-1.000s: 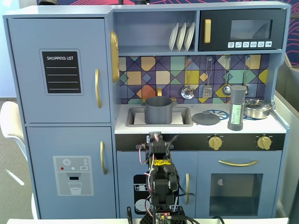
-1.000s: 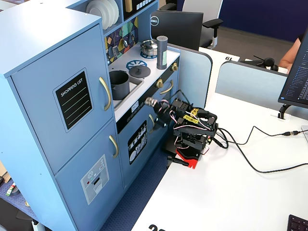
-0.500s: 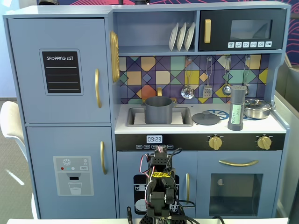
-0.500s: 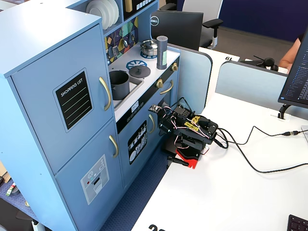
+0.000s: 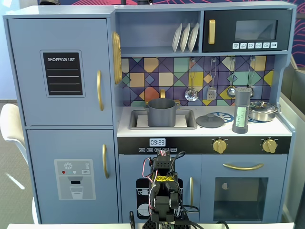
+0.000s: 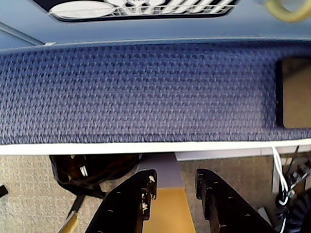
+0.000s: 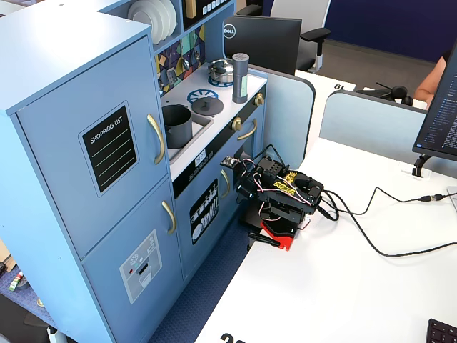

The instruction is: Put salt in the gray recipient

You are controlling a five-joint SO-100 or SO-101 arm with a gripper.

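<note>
Arm (image 5: 162,191) folded lower; pincer (image 6: 174,190) parted, empty; salt (image 5: 241,110) untouched.

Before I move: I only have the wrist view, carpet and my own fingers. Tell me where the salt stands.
Observer: In a fixed view the salt stands upright on the right part of the counter, between the flat gray lid and the silver pan.
Operator: Now place the pot for me.
Observer: The gray pot sits in the sink, left of the lid and uncovered.
Operator: Tell me how my arm lies against all that.
Observer: The arm is folded low, wholly below the counter, roughly under the pot.
</note>
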